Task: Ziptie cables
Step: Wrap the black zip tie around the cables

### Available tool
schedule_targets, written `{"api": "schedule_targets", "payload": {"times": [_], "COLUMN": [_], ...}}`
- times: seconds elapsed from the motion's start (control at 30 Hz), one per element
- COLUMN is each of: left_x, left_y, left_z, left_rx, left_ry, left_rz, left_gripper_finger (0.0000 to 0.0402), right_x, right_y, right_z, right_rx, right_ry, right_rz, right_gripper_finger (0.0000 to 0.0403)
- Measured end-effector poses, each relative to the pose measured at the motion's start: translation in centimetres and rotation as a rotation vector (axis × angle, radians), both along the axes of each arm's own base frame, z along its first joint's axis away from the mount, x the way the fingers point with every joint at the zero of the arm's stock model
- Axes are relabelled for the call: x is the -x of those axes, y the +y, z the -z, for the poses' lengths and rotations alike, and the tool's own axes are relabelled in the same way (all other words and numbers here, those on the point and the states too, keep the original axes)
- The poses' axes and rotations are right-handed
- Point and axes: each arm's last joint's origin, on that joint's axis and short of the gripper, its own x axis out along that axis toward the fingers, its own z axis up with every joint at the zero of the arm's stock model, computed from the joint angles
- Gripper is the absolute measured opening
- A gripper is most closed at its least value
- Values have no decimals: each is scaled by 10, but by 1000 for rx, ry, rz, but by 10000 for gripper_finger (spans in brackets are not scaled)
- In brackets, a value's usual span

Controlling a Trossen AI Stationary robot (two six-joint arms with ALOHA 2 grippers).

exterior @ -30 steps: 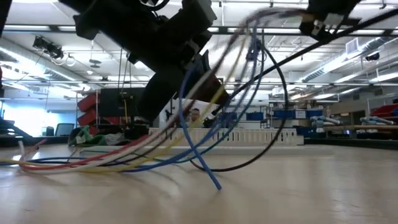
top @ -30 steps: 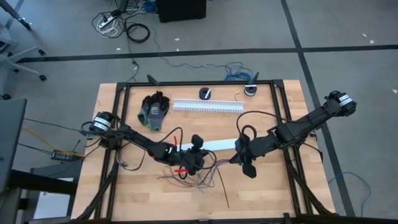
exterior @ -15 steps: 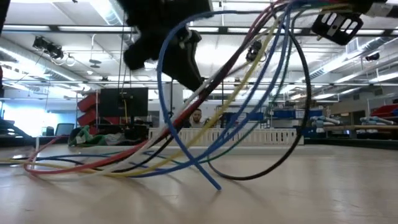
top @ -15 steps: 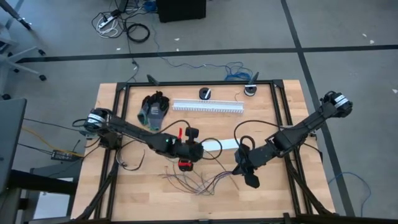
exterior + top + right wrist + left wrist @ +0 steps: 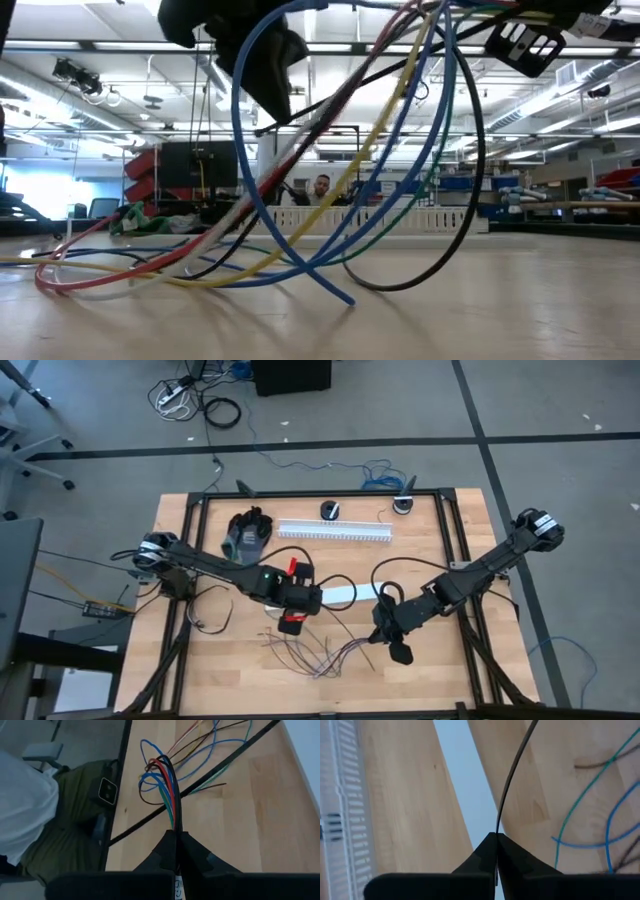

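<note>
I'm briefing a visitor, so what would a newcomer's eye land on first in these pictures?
The coloured wires, arching up off the table near its front edge. The right gripper is shut on that bundle, while the left gripper at mid-table pinches a thin black zip tie. A white slotted duct lies toward the back.

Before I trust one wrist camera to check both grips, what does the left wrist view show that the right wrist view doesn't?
Only the left wrist view shows the white slotted duct, a pale strip, and the left gripper shut on one thin black strand. Only the right wrist view shows the right gripper shut on the bundled wires, a black zip tie and a person's clothing beside the table. Both show the wooden table and loose blue and green wires.
</note>
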Motion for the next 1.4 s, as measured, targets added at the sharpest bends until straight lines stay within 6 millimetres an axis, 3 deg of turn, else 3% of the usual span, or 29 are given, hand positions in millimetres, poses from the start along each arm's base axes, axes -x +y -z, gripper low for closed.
{"api": "schedule_targets", "payload": {"times": [0.27,0.43,0.57,0.73,0.9,1.03,1.27,1.4], "left_x": [10,13,20,44,67,77,85,91], "left_y": [9,25,36,45,36,28,20,18], "left_z": [4,0,-19,-56,-76,-70,-37,-24], "left_rx": [-17,-157,-195,-194,-133,-80,-85,8], "left_ry": [117,103,35,-117,-314,-401,-541,-657], "left_rz": [-55,-168,-199,-237,-194,-156,-151,-142], "left_gripper_finger": [0,0,0,0,0,0,0,0], "right_x": [-1,-2,0,5,2,-4,-11,-15], "right_y": [0,-1,-2,-6,-15,-26,-42,-53], "right_z": [-1,-1,1,8,9,9,8,8], "right_rx": [19,24,16,28,39,40,48,53], "right_ry": [-27,-28,16,104,114,114,102,104], "right_rz": [-31,-33,-10,75,133,151,181,215], "right_gripper_finger": [0,0,0,0,0,0,0,0]}}
